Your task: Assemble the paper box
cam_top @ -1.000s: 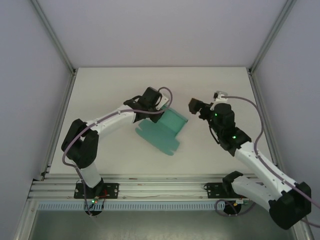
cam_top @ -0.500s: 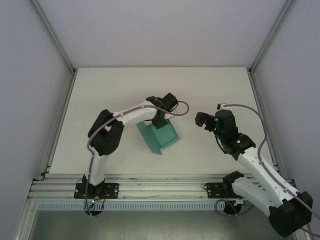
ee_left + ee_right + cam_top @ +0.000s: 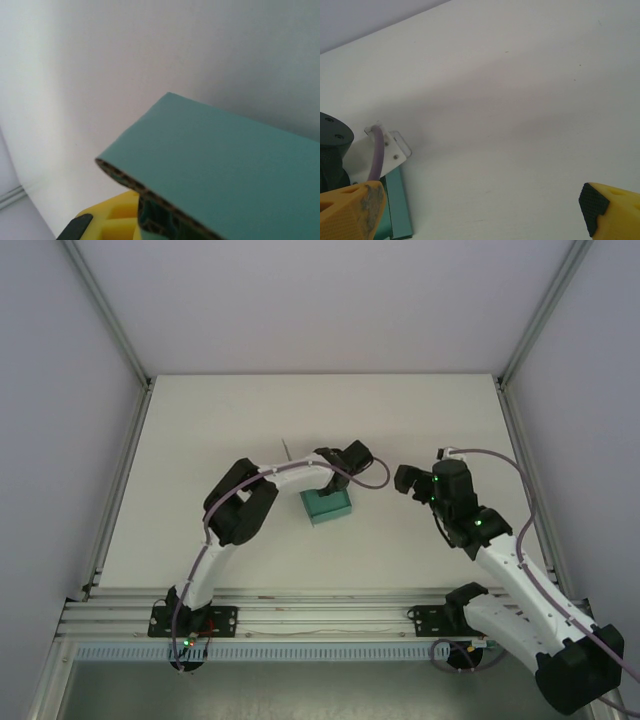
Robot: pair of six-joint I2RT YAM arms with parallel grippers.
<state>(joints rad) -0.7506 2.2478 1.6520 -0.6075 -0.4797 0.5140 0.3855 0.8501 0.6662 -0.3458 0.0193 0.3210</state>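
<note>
The paper box (image 3: 327, 506) is a small, compact teal shape on the white table (image 3: 220, 420), just left of centre. My left gripper (image 3: 337, 482) comes down on its far edge from above. In the left wrist view the teal card (image 3: 235, 170) passes close over one yellow finger (image 3: 112, 216), its folded edge showing, and the jaws are shut on it. My right gripper (image 3: 406, 481) hangs apart from the box, to its right. Its yellow fingers (image 3: 351, 210) are spread wide with bare table between them, and the box's edge (image 3: 400, 205) shows at the lower left.
Enclosure walls (image 3: 70, 390) close the table in on the left, right and back. An aluminium rail (image 3: 300, 615) runs along the near edge by the arm bases. A thin dark sliver (image 3: 287, 448) lies behind the box. The left arm's purple cable (image 3: 376, 155) loops near the box.
The left arm has swung right and inward. The teal card has gone from a spread sheet to a small folded shape under the left gripper. The right gripper has drawn back slightly to the right.
</note>
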